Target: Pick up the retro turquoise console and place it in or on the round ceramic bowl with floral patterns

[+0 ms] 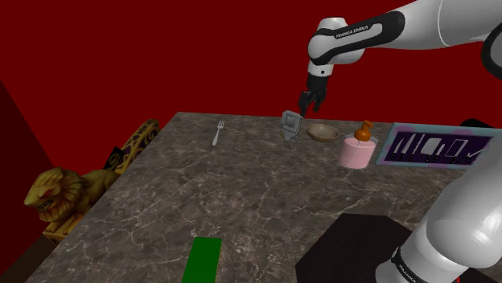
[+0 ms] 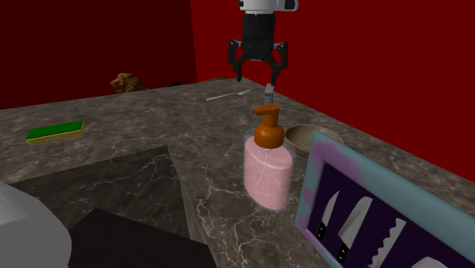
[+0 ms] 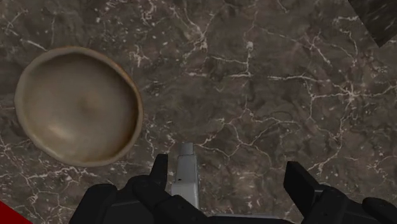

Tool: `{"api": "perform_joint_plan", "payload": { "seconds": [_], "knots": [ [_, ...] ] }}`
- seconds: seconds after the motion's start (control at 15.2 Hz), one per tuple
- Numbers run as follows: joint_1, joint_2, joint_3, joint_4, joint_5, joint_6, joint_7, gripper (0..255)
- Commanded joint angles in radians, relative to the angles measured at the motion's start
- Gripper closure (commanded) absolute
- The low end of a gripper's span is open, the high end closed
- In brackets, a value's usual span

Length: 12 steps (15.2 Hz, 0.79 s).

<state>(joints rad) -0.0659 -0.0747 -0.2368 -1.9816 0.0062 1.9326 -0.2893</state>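
Wrist view: the black hand [image 3: 227,164] is spread open. The small grey upright console [image 3: 184,170] sits against one finger, unheld, seemingly standing on the dark marble worktop [image 3: 267,95] near the round tan bowl [image 3: 76,105]. Centre it between the fingers before clenching, lest it tip.

On your tabletop [image 1: 241,193], shoulder view, back row: fork [image 1: 218,133] leftmost, then console [image 1: 291,123] just beside the bowl [image 1: 323,133], pump bottle [image 1: 357,149] right of it, knife pack [image 1: 438,147] rightmost. Flat block [image 1: 202,259] lies at the front edge.

Glossy white Franka arm [image 1: 418,24], dark joints, a black band [image 1: 360,32] lettered in white, and an all-black 2-finger gripper [image 1: 312,110].
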Motion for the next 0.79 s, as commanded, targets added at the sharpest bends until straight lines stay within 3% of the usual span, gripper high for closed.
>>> {"api": "perform_joint_plan", "payload": {
  "seconds": [0.0,0.2,0.73],
  "knots": [
    [-0.008,0.076,-0.014,0.064,0.023,0.009,-0.036,0],
    [-0.022,0.170,-0.024,0.148,0.054,0.014,-0.075,0],
    [-0.023,0.197,-0.022,0.079,0.064,0.109,-0.082,0]
  ]
}}
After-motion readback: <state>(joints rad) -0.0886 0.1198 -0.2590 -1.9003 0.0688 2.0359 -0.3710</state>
